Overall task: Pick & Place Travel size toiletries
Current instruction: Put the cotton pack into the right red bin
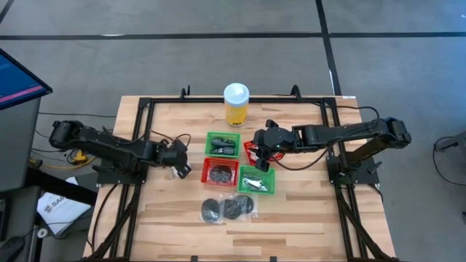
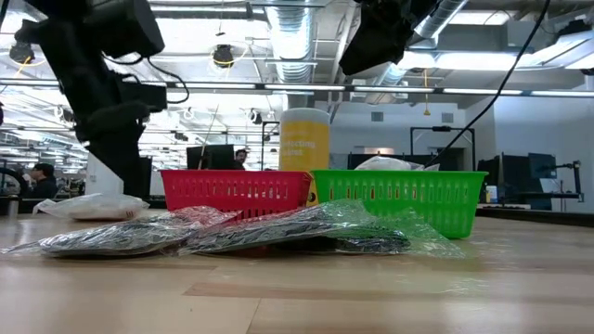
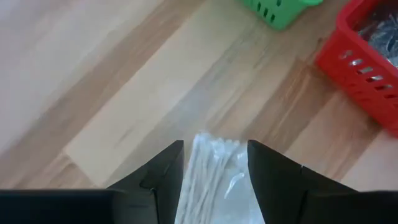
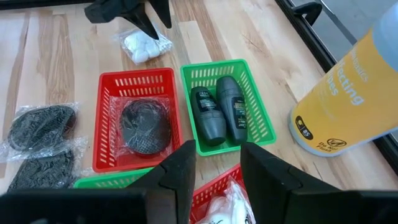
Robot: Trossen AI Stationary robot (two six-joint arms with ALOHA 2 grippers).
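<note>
The left hand (image 1: 178, 166) sits low over bare wood just left of the baskets, its two dark fingers (image 3: 163, 171) parted around a clear crinkly packet (image 3: 214, 180) of white cotton swabs; they flank it closely, but whether they pinch it I cannot tell. In the right wrist view that same packet lies on the desk (image 1: 306, 218) under the left hand, apart from the red basket (image 4: 134, 118). The right hand (image 1: 262, 156) hovers above a second red basket (image 4: 217, 186) holding white packets, its fingers part open and empty. Beyond it, a green mesh basket (image 4: 227, 106) holds two dark roll-on sticks side by side, and the red one holds a flat black disc (image 4: 145, 127) in clear wrap. More wrapped black discs (image 1: 229, 209) lie loose toward the desk's front edge, with open wood around them. Another green basket (image 1: 258, 180) holds slim silvery pieces. A tall yellow bottle (image 1: 236, 104) with a white cap stands near the back edge, inside the black metal frame (image 1: 145, 109).
</note>
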